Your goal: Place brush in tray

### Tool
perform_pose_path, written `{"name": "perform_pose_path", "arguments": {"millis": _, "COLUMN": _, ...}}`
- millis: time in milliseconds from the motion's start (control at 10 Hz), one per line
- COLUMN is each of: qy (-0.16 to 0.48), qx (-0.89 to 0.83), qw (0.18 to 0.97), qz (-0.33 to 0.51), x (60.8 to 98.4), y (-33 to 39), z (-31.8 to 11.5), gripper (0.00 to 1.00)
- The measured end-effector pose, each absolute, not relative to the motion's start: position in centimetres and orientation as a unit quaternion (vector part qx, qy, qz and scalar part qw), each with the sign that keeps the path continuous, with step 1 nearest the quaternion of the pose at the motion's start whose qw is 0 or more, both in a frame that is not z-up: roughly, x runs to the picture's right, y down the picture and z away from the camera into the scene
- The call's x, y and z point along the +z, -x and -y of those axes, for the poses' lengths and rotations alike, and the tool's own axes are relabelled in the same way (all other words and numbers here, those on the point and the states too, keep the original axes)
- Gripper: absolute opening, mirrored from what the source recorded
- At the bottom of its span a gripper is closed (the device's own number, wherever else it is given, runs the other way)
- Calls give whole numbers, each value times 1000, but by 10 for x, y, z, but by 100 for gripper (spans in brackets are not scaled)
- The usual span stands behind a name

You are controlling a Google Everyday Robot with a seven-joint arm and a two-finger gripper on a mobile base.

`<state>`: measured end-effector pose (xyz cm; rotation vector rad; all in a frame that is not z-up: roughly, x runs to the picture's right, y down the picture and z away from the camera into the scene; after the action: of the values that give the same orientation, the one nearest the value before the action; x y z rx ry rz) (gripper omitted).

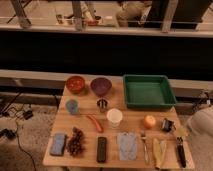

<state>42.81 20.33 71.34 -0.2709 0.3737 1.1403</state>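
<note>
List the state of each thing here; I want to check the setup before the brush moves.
brush, lying flat at front right, untouched
tray, upright, empty
orange bowl, upright
purple bowl, upright
white cup, upright
gripper, cannot tell; a pale robot part shows at the right edge

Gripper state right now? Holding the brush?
Gripper: cannot tell; a pale robot part shows at right edge.
Brush lies on the table, unheld.

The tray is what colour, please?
The tray is plain green, seen in the camera view; cannot tell whether the claw is in view.
</note>
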Motion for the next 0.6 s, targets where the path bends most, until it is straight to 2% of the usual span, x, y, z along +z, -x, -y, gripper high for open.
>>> {"name": "perform_pose_path", "arguments": {"millis": 600, "qy": 148, "qx": 510, "qw": 827, "qz": -185, "x": 754, "y": -439, "z": -208, "gripper": 80}}
